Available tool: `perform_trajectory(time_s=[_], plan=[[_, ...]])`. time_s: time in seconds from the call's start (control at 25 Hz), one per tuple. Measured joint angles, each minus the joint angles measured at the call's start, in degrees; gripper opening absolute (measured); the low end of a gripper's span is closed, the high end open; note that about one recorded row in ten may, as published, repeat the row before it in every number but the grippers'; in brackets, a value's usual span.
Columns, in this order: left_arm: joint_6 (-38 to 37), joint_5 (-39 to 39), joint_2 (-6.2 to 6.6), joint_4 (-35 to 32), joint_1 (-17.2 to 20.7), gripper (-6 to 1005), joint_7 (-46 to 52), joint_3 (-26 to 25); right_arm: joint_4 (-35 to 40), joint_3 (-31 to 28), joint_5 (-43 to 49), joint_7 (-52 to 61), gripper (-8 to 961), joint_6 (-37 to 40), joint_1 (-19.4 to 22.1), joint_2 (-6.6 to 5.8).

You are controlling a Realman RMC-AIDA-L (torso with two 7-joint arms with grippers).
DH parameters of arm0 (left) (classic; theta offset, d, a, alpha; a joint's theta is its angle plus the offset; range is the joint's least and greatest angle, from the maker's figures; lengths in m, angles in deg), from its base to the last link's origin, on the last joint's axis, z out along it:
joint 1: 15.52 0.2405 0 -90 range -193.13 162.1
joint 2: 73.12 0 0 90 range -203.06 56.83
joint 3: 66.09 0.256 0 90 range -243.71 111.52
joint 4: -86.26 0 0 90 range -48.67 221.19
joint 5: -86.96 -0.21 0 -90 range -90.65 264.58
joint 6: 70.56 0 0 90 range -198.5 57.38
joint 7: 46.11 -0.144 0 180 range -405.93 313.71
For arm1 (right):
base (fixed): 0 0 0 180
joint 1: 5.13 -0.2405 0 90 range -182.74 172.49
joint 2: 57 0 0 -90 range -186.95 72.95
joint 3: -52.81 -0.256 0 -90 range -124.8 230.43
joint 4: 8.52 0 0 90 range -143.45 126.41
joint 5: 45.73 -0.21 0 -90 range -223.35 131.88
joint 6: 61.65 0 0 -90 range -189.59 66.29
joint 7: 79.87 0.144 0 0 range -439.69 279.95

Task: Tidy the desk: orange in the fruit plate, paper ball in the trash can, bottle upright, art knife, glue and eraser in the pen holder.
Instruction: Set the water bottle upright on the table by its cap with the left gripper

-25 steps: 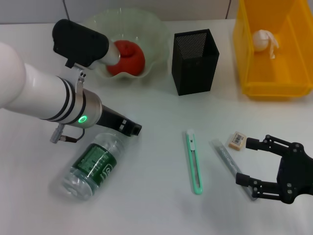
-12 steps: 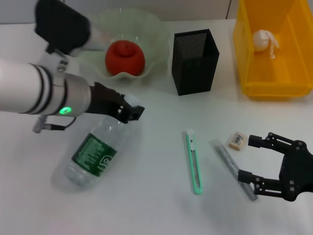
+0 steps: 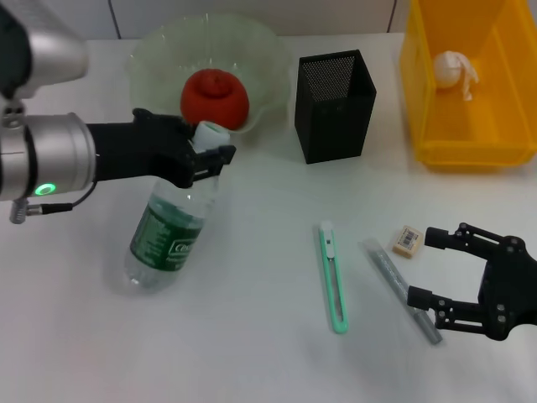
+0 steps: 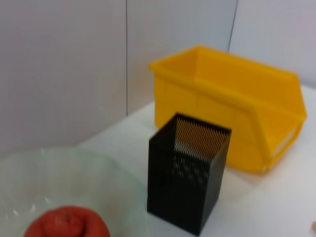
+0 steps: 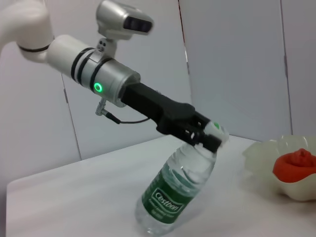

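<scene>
Here, in the head view, the left end effector (image 3: pixel 205 151) was clamped on the neck of the bottle (image 3: pixel 168 235), just under its white cap, left of centre in the frame. The bottle stood tilted, its base on the tabletop (image 3: pixel 252 353) and its cap raised toward the fruit plate (image 3: pixel 151 59), which held the orange (image 3: pixel 215 98). To finish the step well, the neck should probably be swung over the base until the bottle stands plumb, and released only once the base sits flat, clear of the plate's rim. The right end effector (image 3: pixel 428 269) rested at lower right with its fingers spread wide above the table, the lower one over the glue (image 3: pixel 394 281), gripping nothing; the eraser (image 3: pixel 407 240) lay just beside it, the art knife (image 3: pixel 334 277) farther left. The pen holder (image 3: pixel 334 105) stood at upper centre; the paper ball (image 3: pixel 453 69) lay in the trash can (image 3: pixel 470 143).

The left wrist view showed only plate, orange, pen holder and trash can.

In the right wrist view, the green label carried white lettering, seemingly "Cestbon", though not sharply legible.
</scene>
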Motion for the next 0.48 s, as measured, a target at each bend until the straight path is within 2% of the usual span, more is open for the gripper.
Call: perform_trajectory(time_s=[0.48], plan=[[0.4, 4.5, 0.0, 0.3, 1.2, 450, -4.9, -1.7, 0.8, 0.0, 0.0, 1.1, 837, 0.1, -0.2, 0.0]])
